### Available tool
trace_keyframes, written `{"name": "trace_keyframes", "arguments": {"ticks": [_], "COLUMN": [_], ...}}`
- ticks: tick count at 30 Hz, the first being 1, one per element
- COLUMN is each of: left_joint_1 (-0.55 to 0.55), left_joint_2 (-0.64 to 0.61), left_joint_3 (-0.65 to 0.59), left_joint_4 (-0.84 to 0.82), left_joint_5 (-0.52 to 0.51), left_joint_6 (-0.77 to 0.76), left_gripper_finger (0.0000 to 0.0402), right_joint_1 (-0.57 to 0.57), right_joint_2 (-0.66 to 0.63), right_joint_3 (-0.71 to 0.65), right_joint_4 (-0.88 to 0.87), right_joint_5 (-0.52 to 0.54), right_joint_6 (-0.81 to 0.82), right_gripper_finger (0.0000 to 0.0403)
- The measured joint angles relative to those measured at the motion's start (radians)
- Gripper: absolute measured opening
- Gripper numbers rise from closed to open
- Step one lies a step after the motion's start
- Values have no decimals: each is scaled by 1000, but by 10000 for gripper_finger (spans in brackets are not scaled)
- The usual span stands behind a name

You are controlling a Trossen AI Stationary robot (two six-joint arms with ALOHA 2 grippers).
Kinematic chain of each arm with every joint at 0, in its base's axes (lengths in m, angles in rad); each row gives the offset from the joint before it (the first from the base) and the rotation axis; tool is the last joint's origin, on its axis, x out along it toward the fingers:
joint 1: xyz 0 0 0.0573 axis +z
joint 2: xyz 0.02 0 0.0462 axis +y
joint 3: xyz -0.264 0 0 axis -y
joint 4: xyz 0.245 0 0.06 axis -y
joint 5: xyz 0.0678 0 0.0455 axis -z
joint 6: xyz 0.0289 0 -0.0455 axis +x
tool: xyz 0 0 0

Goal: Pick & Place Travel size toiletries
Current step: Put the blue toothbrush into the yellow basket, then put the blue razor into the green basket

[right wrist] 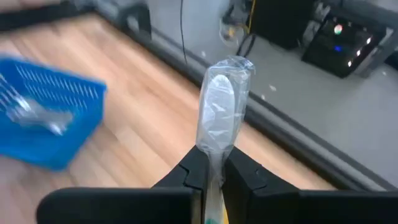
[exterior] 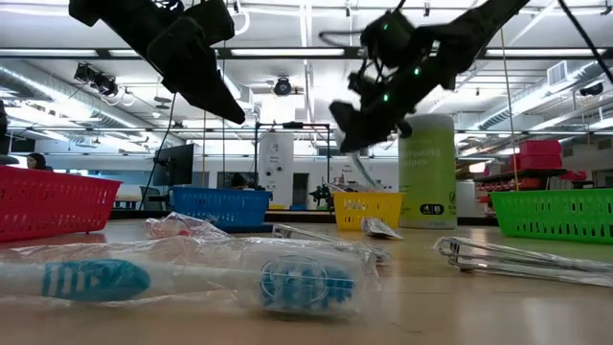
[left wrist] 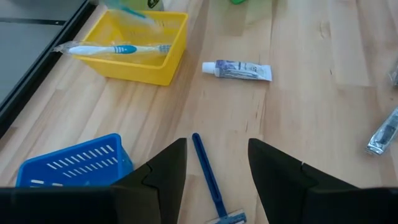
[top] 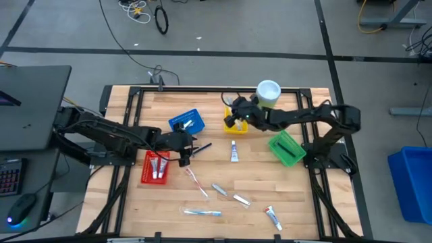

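Wrapped toothbrush (right wrist: 219,109) is held pinched in the right gripper (top: 233,120) above the yellow tray (top: 236,125). Left gripper (top: 186,150) is spread empty over the razor (left wrist: 210,180). Several toiletries are left on the worktop (top: 304,202).

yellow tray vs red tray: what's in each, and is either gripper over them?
The yellow plastic tray holds a wrapped toothbrush; the red plastic tray holds white mini tubes.

The right gripper, shut on a wrapped toothbrush, hangs over the yellow tray; the open left gripper sits beside the red tray, above a blue razor.

Both are slotted baskets on the wooden table.
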Motion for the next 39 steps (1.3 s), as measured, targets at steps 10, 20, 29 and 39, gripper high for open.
{"name": "trace_keyframes", "arguments": {"ticks": [10, 20, 29, 39], "left_joint_1": [0, 0, 0, 0], "left_joint_2": [0, 0, 0, 0], "left_joint_3": [0, 0, 0, 0], "left_joint_4": [0, 0, 0, 0], "left_joint_5": [0, 0, 0, 0], "left_joint_6": [2, 4, 0, -26], "left_gripper_finger": [181, 181, 181, 181], "right_joint_1": [-70, -79, 13, 257], "right_joint_2": [77, 77, -35, -85], "right_joint_3": [0, 0, 1, 1], "right_joint_4": [-95, -119, -102, -122], "right_joint_5": [-148, -179, -181, -374], "right_joint_6": [122, 129, 26, 79], "right_gripper_finger": [69, 177, 235, 216]}}
